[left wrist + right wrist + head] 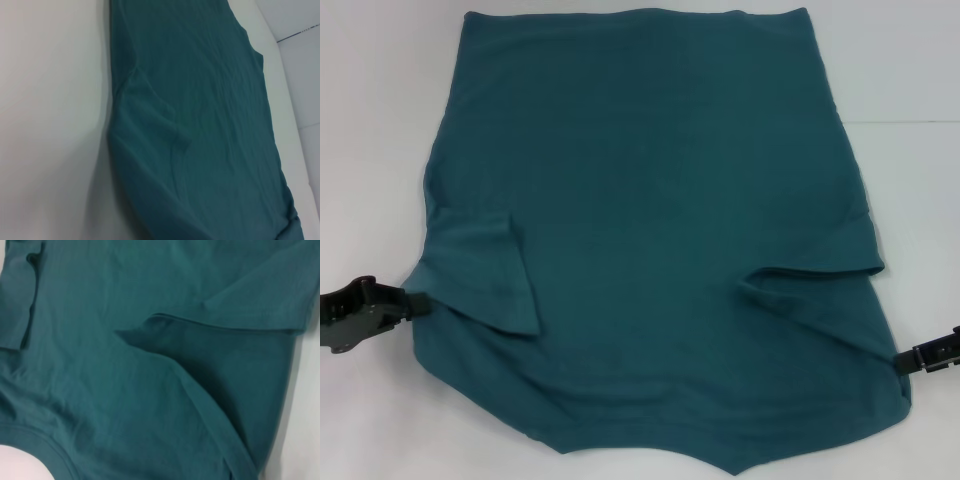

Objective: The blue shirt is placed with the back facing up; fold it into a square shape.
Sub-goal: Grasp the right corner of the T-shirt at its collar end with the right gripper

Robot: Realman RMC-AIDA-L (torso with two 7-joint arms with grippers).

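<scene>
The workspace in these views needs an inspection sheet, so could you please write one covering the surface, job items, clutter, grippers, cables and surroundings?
Surface: white table, bare around the cloth.
Job's things: blue shirt lies flat, plain side up, both sleeves folded inward, collar end nearest the robot.
Clutter: nothing seen.
Grippers: left gripper at the shirt's left edge; right gripper at its right edge; both touch the cloth.
Cables: nothing seen.
Surroundings: a dark seam line crosses the table at far right.

The blue shirt [650, 230]'s near edge is fully visible in the head view.
</scene>
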